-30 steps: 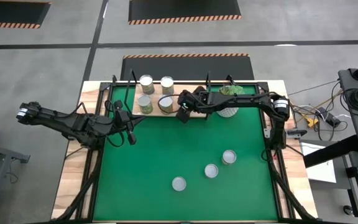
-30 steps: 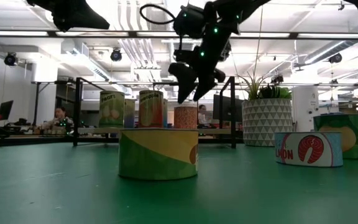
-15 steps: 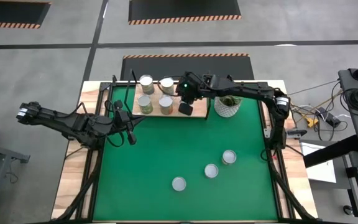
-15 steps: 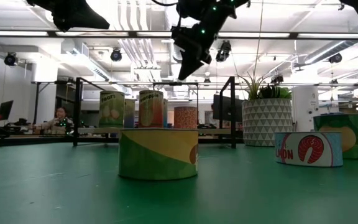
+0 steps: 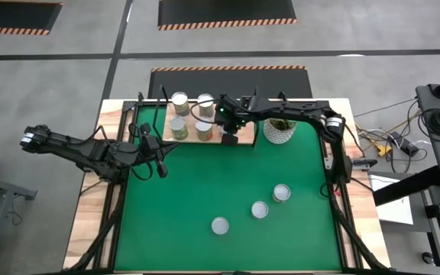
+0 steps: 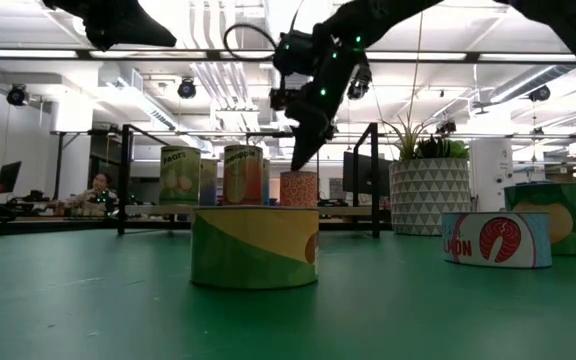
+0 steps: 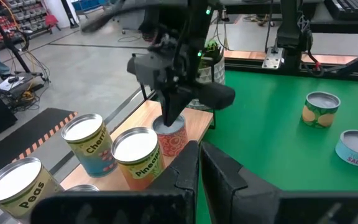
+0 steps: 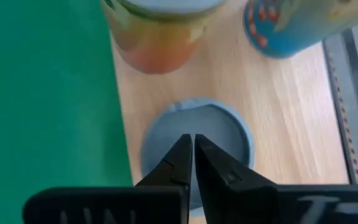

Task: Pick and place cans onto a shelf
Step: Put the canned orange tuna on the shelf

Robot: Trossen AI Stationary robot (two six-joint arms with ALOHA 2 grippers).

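Open workshop hall behind, ceiling lights and pipes overhead, a seated person [image 6: 96, 186] at far left of the low view. Green mat [image 5: 205, 191] spread over the wooden surface [image 5: 86, 229]. Along the far edge, the shelf [image 5: 239, 140], a light-wood board on a black wire frame. Four cans on the shelf's left part: two at the far side [image 5: 179, 101] [image 5: 205, 102], two nearer [image 5: 178, 127] [image 5: 204, 127]; labels in the left wrist view reading Peas [image 7: 12, 186], Cherries [image 7: 88, 140] and Pineapple [image 7: 137, 155]. A shorter orange-sided can [image 7: 171, 134] just right of them on the board. White patterned pot with a green plant [image 5: 278, 130] at the shelf's right end. Three more cans out on the mat, well apart from the shelf: one toward the near middle [image 5: 220, 225], one [image 5: 260, 209] right of it, one [image 5: 282, 192] farther right again; from the low view, a yellow-and-green one [image 6: 255, 247] nearest, a salmon-labelled one [image 6: 495, 240] to the right. Right gripper [image 5: 229, 128] reaching in over the shelf, jaws together and empty, tips pointing down just above the silver lid of the orange-sided can [image 8: 196, 149]; contact with the lid not clear. Left gripper [image 5: 161, 169] parked over the mat's left side, near the shelf's left end, jaws together, holding nothing.
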